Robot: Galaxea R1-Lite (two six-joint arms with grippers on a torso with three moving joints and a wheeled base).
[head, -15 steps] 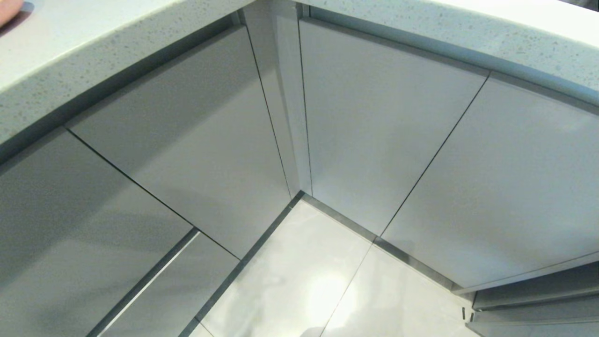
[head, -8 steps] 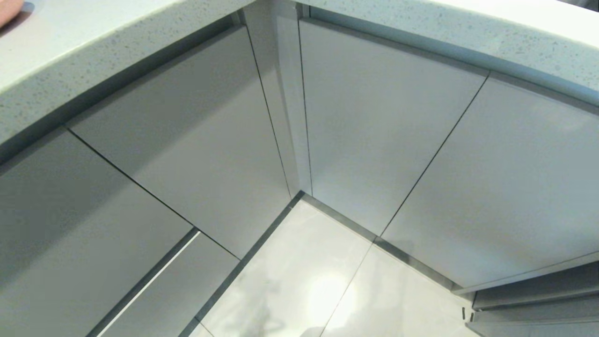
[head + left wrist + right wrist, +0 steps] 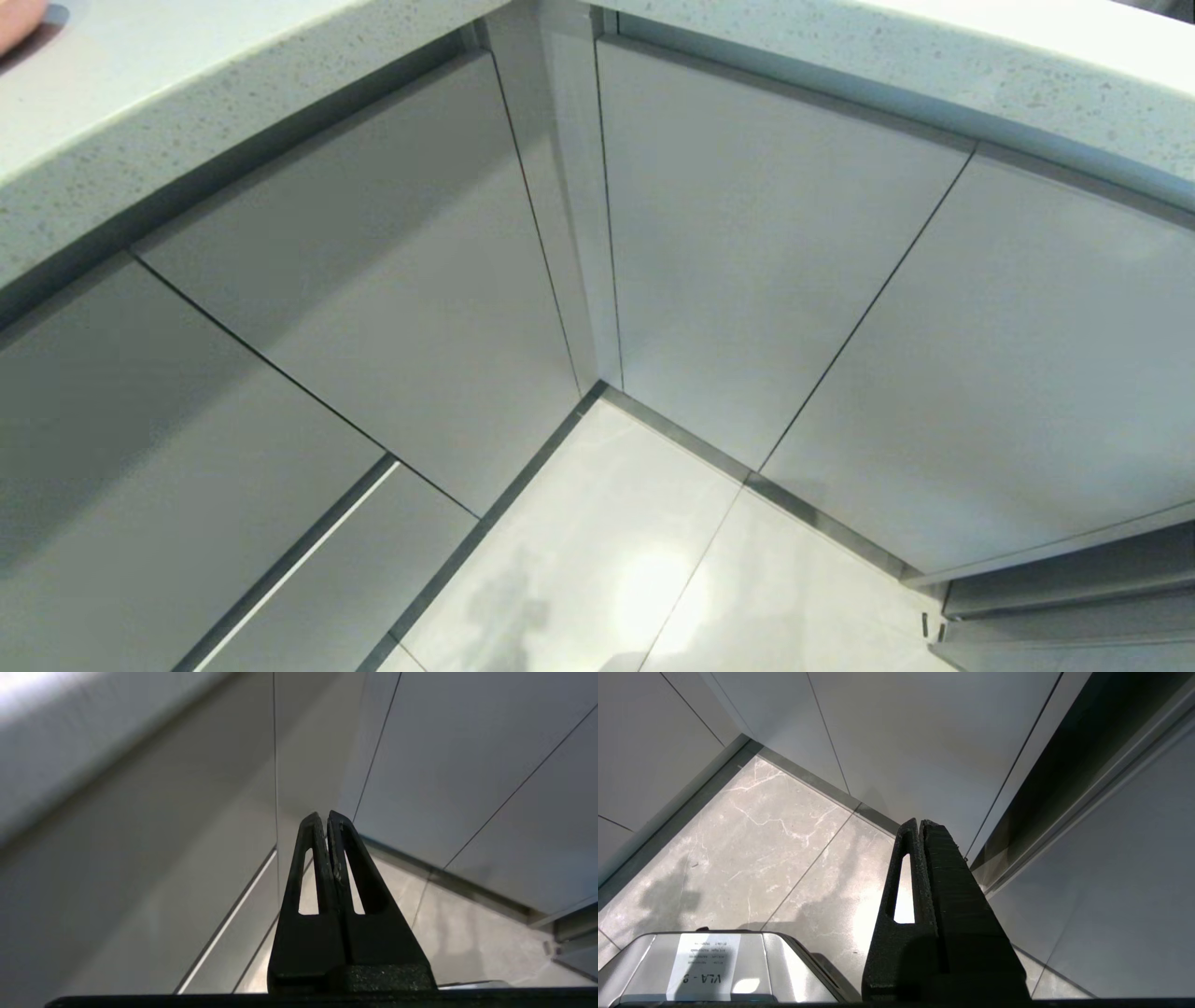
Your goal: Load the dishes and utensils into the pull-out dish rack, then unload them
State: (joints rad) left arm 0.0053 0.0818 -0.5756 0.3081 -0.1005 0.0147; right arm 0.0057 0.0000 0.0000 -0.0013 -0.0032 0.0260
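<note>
Facing the inside corner (image 3: 597, 387) of the grey cabinet run, head view showed only closed fronts (image 3: 747, 261), counter (image 3: 187, 84) above them and floor (image 3: 597, 560) below. Rack, dishes and utensils weren't visible in any view; couldn't tell where they were. A pink edge (image 3: 14, 19) sat on the counter far left of the corner; couldn't identify it. Left tool (image 3: 325, 816) was pinched fully together, empty, aimed at the corner. Right tool (image 3: 920, 823) was likewise closed on nothing, low over the floor right of the corner, near the robot base (image 3: 714, 961).
</note>
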